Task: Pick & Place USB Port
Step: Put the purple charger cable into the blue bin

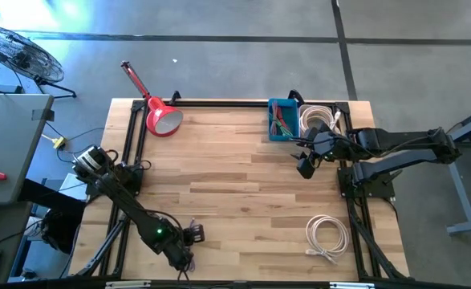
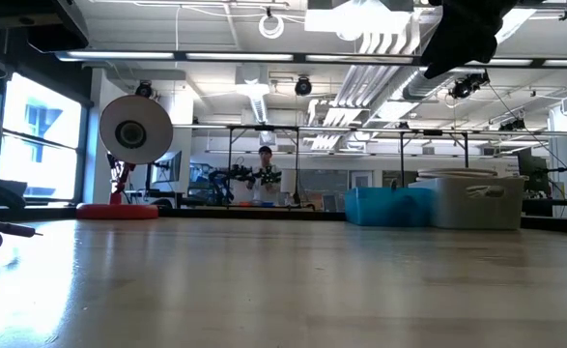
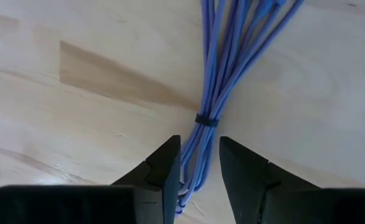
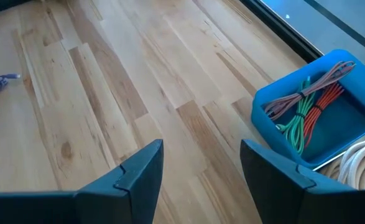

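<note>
From above, the left gripper point(image 1: 188, 238) sits low at the table's point(image 1: 243, 185) near edge, while the right gripper point(image 1: 308, 163) hovers beside the blue bin point(image 1: 282, 120) and the white bin point(image 1: 322, 119), probably waiting by the drop-off; a white cable coil point(image 1: 326, 238) lies loose near the front right corner.

The low view shows the right arm raised clear of the bins.

The left wrist view shows its fingers point(image 3: 163, 171) straddling a tied blue cable bundle point(image 3: 222, 81), the task's thing, resting on the wood.

In the right wrist view its fingers point(image 4: 138, 168) stand wide apart, empty, facing sorted cables point(image 4: 303, 106).
</note>
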`<action>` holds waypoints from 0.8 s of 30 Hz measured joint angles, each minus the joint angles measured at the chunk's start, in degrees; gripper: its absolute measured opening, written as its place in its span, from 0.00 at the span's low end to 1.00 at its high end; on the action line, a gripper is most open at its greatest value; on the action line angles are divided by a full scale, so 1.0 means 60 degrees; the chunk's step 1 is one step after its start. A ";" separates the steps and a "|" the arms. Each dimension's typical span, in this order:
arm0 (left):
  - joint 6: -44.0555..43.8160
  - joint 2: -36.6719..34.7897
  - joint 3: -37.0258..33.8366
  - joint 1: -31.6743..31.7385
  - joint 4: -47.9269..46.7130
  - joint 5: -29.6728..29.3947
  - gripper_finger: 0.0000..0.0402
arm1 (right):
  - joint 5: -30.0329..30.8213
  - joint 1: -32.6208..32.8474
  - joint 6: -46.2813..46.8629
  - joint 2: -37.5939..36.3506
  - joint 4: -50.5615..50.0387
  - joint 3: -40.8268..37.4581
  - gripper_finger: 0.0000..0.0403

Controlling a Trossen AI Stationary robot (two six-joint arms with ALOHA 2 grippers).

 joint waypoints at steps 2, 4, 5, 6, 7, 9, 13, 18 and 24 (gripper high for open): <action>0.0000 0.0011 0.0000 0.0006 -0.0002 0.0000 0.26 | 0.0000 0.0000 -0.0001 0.0000 0.0000 0.0000 0.51; 0.0000 0.0116 0.0011 0.0066 0.0024 0.0017 0.26 | 0.0000 0.0000 -0.0001 0.0000 0.0000 0.0000 0.51; -0.0006 0.0170 0.0011 0.0073 -0.0016 0.0063 0.26 | 0.0000 0.0000 -0.0001 0.0001 0.0000 0.0000 0.51; -0.0034 0.0245 0.0011 0.0076 -0.0033 0.0177 0.26 | 0.0000 0.0000 -0.0001 0.0000 0.0000 0.0000 0.51; -0.0036 0.0357 0.0011 0.0117 0.0052 0.0255 0.26 | 0.0002 0.0000 -0.0001 0.0002 0.0000 0.0000 0.51; -0.0036 0.0612 0.0016 0.0177 0.0092 0.0266 0.26 | 0.0000 0.0000 -0.0001 0.0004 0.0000 0.0000 0.51; 0.0053 0.0945 0.0048 0.0283 0.0096 0.0276 0.26 | 0.0004 0.0000 -0.0003 0.0004 0.0000 0.0000 0.51; 0.0087 0.1109 0.0051 0.0612 0.0119 0.0955 0.26 | 0.0041 0.0001 -0.0002 0.0013 0.0000 0.0000 0.51; 0.0314 0.1132 0.0030 0.0616 0.0095 0.0925 0.08 | 0.0044 0.0004 -0.0005 0.0394 0.0000 0.0000 0.51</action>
